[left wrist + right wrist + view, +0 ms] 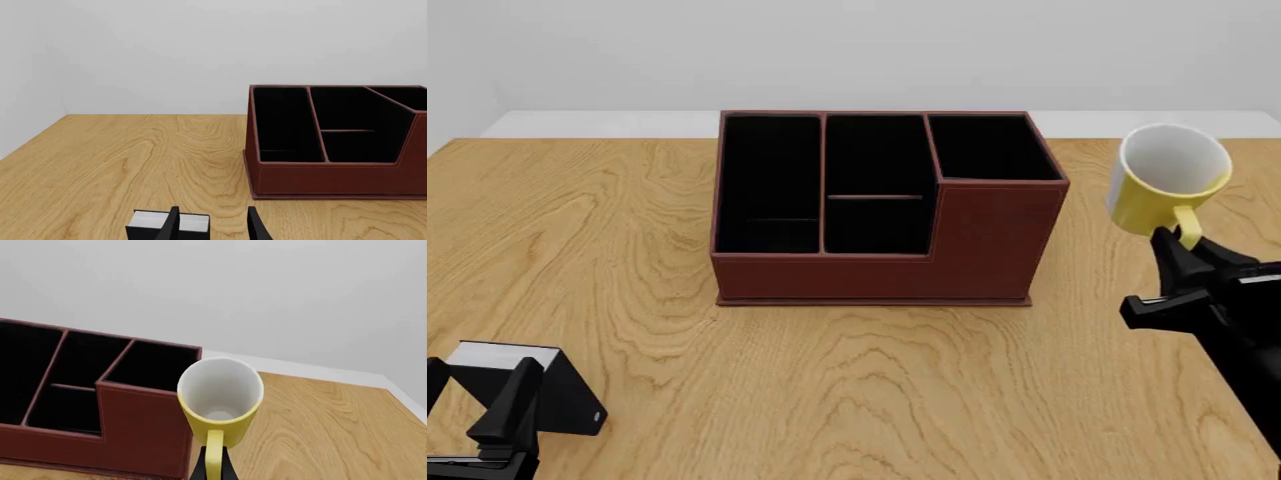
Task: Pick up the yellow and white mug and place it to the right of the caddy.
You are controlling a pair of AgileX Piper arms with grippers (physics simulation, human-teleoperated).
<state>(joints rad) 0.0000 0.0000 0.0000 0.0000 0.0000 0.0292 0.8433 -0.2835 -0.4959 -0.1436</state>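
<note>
The yellow and white mug [1169, 182] hangs in the air just right of the caddy, tilted so its white inside faces the front camera. My right gripper [1178, 243] is shut on its yellow loop handle [213, 452]. In the right wrist view the mug [220, 395] shows in front of the caddy's taller corner section [143, 425]. The dark red-brown caddy [881, 265] with black compartments stands at the table's middle; it also shows in the left wrist view [333, 175]. My left gripper [474, 398] is open and empty low at the near left.
A small black box with a white top [541, 385] sits by my left gripper; in the left wrist view the box [157, 224] lies just past one fingertip. Bare wooden table [868, 380] lies in front of the caddy. The table's far edge meets a pale wall.
</note>
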